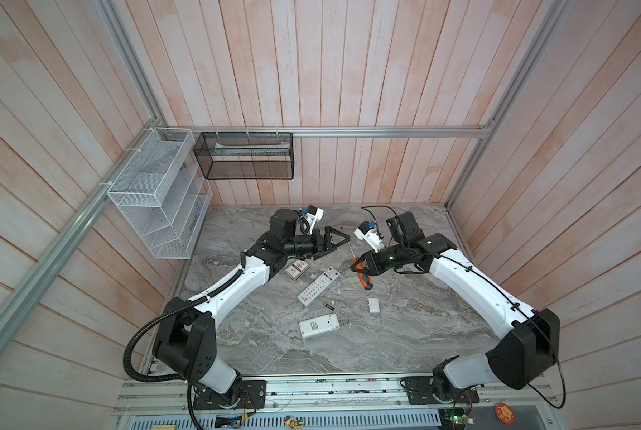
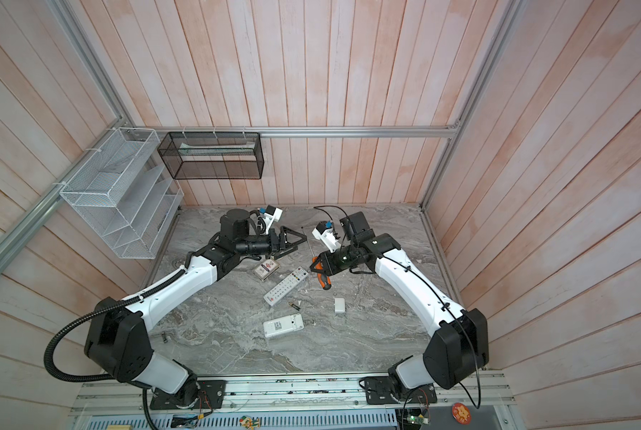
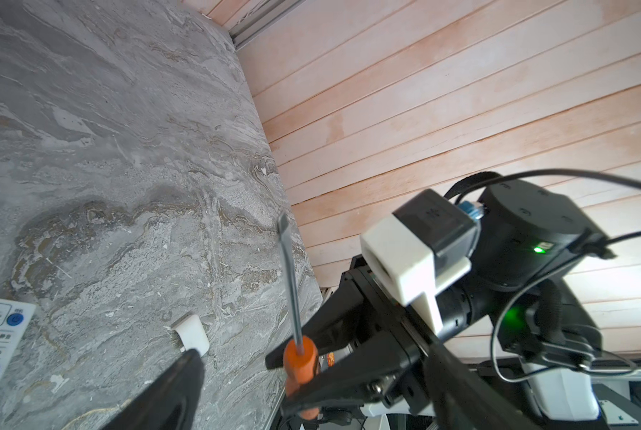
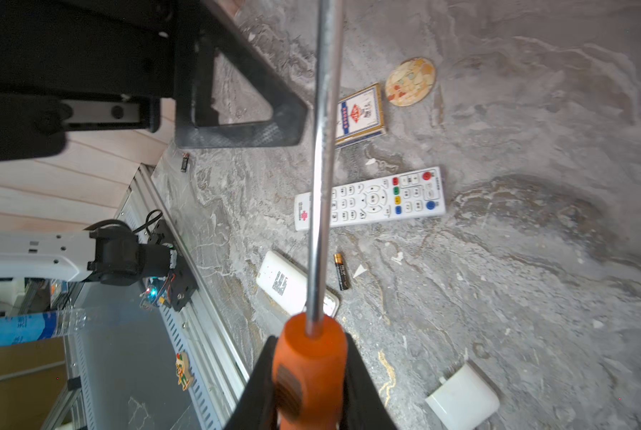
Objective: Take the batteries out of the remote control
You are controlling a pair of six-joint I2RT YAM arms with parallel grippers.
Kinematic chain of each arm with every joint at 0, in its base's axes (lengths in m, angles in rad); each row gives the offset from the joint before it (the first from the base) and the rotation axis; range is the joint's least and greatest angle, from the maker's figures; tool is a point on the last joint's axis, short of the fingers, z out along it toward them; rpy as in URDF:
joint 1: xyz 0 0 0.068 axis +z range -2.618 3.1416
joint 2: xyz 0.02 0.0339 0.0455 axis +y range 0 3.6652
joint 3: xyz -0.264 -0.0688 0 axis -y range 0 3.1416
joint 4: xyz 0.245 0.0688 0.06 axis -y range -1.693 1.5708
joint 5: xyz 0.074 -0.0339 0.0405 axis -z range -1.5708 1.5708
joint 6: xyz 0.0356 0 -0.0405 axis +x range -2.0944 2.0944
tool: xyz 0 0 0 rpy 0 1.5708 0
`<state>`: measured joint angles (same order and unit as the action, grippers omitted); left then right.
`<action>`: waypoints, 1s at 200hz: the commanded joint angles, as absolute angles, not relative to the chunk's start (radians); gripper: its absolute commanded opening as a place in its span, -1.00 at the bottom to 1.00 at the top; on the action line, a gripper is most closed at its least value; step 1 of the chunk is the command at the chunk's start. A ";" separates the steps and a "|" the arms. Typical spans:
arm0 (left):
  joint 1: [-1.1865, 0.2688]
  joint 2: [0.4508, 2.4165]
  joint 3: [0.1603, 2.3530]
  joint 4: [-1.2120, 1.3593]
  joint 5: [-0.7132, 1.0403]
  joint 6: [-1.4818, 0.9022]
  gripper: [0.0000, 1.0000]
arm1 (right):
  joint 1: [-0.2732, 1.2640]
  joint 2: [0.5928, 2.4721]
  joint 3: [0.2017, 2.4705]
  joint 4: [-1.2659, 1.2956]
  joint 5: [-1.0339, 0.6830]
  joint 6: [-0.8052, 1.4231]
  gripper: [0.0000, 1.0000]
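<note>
One slim dark gold-banded battery (image 1: 329,306) lies out mid-frame; more likely remain. Your right gripper (image 1: 359,265) clamps the orange-handled screwdriver (image 1: 365,281); your left gripper (image 1: 335,247) gapes.

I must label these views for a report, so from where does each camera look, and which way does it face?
Both top views: high above the arm bases, looking down at the table; both arms show, with left gripper and right gripper.
Left wrist: on the left arm, facing the right gripper's screwdriver; both own fingers show.
Right wrist: on the right arm, looking along the screwdriver towards the face-up remote; own fingers show.
Shared: both wrist views show the screwdriver.
</note>
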<state>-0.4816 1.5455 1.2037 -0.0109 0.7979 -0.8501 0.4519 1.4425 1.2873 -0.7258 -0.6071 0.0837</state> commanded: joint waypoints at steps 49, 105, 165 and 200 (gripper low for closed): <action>-0.298 1.358 1.102 -0.270 0.723 -0.695 1.00 | 0.324 1.601 1.265 -0.707 -0.404 -0.026 -0.84; -0.236 1.271 1.017 -0.438 0.677 -0.638 1.00 | 0.298 1.931 1.450 -0.750 -0.289 -0.098 -0.84; -0.213 1.337 1.054 -0.596 0.622 -0.586 1.00 | 0.299 2.071 1.560 -0.772 -0.133 -0.123 -0.60; -0.213 1.365 1.053 -0.618 0.602 -0.587 1.00 | 0.299 2.100 1.547 -0.766 -0.087 -0.134 -0.42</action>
